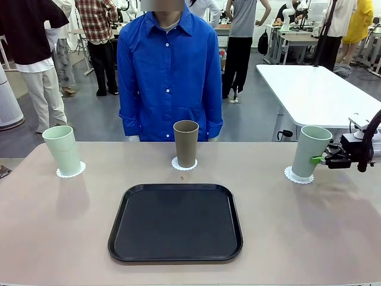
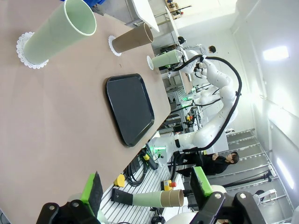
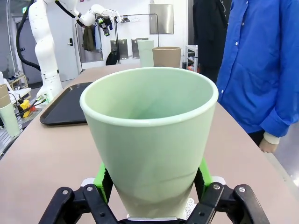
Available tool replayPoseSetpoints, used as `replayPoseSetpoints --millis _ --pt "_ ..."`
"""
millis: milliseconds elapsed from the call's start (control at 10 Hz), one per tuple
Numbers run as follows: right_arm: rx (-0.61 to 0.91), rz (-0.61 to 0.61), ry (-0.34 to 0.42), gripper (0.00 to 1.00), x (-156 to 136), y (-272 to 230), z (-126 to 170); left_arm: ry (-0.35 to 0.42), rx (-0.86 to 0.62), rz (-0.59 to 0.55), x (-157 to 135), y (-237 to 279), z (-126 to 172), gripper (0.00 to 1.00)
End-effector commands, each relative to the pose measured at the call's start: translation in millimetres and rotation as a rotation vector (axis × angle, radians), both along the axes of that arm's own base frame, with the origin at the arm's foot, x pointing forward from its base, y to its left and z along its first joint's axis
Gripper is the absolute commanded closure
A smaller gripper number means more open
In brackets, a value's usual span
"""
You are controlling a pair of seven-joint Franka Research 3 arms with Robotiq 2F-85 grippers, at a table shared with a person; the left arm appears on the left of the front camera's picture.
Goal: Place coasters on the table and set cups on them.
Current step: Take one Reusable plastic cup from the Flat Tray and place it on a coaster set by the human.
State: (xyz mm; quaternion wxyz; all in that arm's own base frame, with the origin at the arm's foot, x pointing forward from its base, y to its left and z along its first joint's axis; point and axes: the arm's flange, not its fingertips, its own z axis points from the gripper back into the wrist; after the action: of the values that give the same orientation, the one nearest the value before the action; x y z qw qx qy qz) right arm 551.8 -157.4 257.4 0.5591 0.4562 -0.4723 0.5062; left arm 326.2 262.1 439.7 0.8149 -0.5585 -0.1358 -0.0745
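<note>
The last cup is being set down: the right end effector (image 1: 322,159) is clamped on the mint cup (image 1: 310,151) at the bench's (image 1: 71,226) right side, its base tilted over a coaster (image 1: 296,176). Judged from this, the next move calls for settling it upright, then releasing. The left end effector (image 2: 147,189) hangs with fingers apart, holding nothing. Three cups are counted: this one, a brown cup (image 1: 186,143) in the middle and a second mint cup (image 1: 62,149) at left. Three coasters lie beneath them. One black tray (image 1: 175,221) lies near the front.

Mint cups (image 1: 62,150), brown cup (image 1: 186,143), black tray (image 1: 175,222).
</note>
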Motion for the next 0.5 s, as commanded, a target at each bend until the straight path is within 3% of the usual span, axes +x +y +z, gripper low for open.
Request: replayPoseSetpoints --millis 0,400 --pt "-0.030 -0.009 0.007 0.15 11.1 1.0 -3.4 -0.001 -0.003 0.015 -1.1 -0.5 1.7 0.00" --pt "-0.032 -0.018 0.033 0.15 18.1 0.6 -11.4 -0.001 -0.003 0.015 -1.1 -0.5 1.7 0.00"
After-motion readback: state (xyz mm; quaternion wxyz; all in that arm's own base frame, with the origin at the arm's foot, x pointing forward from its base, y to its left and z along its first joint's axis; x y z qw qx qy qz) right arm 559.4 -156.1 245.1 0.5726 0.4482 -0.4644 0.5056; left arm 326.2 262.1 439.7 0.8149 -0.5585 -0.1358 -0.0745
